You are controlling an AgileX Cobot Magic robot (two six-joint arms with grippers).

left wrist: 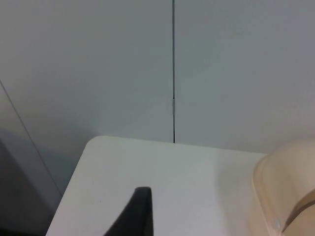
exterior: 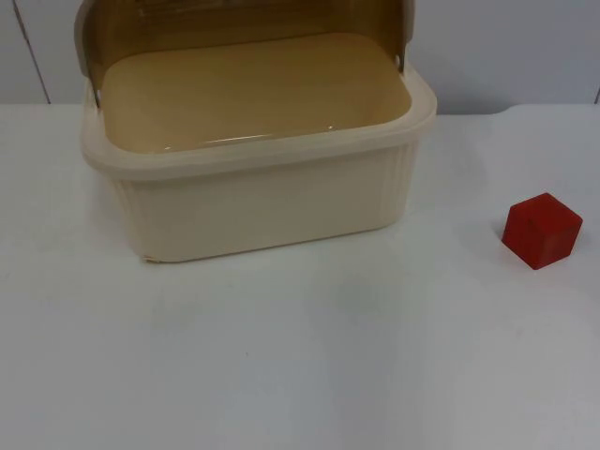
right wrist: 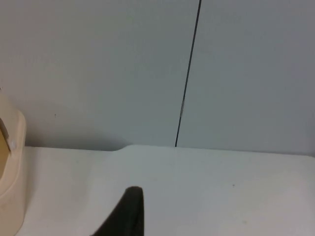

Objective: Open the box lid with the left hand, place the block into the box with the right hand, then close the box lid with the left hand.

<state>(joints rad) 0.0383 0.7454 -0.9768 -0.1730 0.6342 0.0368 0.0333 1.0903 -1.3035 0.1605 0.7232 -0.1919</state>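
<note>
The red block [exterior: 541, 230] sits on the table [exterior: 309, 356], well apart from the box [exterior: 258, 155], whose lid [exterior: 244, 23] stands open. Left gripper [left wrist: 140, 216] and right gripper [right wrist: 129, 214] wait far back; finger state cannot be told. A skewed pinch on the block's corners risks slipping.

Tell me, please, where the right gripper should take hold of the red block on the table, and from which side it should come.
Probably from above, closing on two opposite upright faces of the red block. It rests flat on the white table, turned so that a corner points forward, so the gripper should turn to meet a pair of flat faces. It stands well apart from the cream box, so nothing crowds the fingers.
</note>
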